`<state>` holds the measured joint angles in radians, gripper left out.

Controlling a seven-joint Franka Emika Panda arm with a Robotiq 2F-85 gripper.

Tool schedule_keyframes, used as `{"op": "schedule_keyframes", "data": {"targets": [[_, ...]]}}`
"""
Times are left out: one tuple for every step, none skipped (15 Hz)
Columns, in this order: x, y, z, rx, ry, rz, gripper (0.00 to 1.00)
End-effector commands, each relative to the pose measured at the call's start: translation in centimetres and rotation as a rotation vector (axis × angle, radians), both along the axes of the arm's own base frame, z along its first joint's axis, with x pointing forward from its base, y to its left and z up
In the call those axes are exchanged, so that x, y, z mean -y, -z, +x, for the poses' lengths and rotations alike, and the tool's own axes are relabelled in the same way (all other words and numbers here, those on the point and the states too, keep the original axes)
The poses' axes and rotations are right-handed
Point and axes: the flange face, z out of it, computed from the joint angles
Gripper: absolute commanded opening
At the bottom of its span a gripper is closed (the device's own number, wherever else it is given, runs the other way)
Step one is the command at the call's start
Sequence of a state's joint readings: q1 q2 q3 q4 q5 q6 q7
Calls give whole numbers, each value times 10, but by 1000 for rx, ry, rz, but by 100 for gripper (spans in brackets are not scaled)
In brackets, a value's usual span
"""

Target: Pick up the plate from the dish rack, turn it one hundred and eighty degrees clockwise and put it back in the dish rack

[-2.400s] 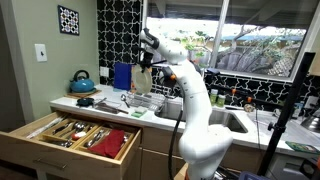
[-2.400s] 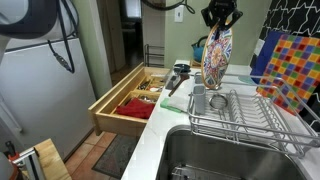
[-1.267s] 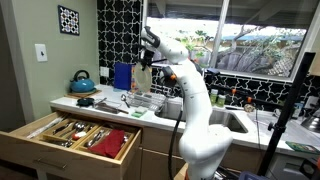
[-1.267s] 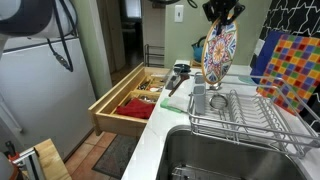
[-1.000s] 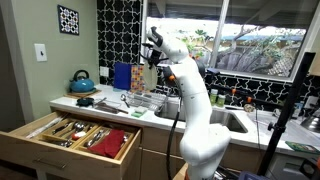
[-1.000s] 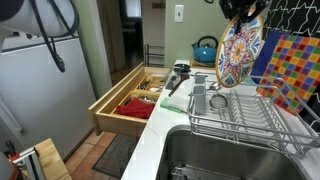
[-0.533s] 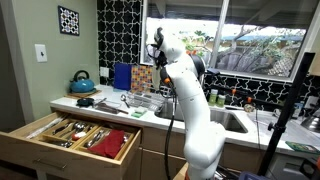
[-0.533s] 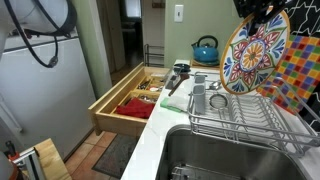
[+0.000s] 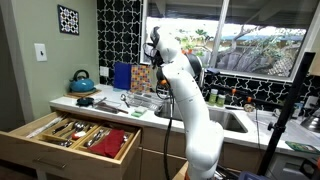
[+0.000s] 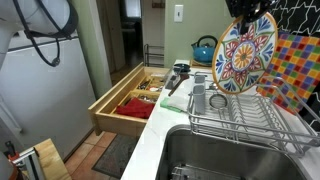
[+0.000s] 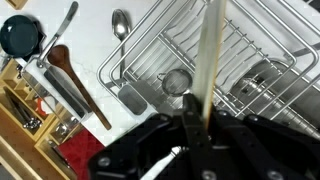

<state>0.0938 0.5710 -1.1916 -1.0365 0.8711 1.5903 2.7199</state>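
Pickup done: my gripper (image 10: pixel 251 13) pinches the plate (image 10: pixel 246 55) by its top rim, upright, clear above the dish rack (image 10: pixel 245 120). Turn looks underway, I judge; lowering back remains.

My arm (image 9: pixel 187 95) is glossy white, built of fat rounded segments with darker bands at the joints. A thin dark cable (image 9: pixel 168 118) hangs along its 9 o'clock side. The hand (image 11: pixel 192 122) is matte black and angular.

No readable text, labels or numbers.
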Motion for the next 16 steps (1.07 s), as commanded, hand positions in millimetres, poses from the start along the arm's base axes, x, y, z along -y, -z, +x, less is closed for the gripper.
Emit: {"op": "schedule_keyframes", "data": {"targets": [[14,10,-13,93,93,54,4],[4,6,3,110,122,87,4],[16,15,-16,147,127,77,3],[15,18,-10,168,127,80,2],[7,13,5,168,135,92,0],[6,19,7,161,139,91,0],[11,31,2,156,132,64,0],[6,32,13,144,135,64,0],[3,36,19,131,137,76,1],[8,48,13,122,139,75,3],[9,52,15,119,139,75,3],[6,51,24,109,144,86,5],[9,58,19,97,147,94,5],[10,60,20,98,143,91,4],[9,62,19,87,143,97,5],[8,61,20,81,137,99,27]]}}
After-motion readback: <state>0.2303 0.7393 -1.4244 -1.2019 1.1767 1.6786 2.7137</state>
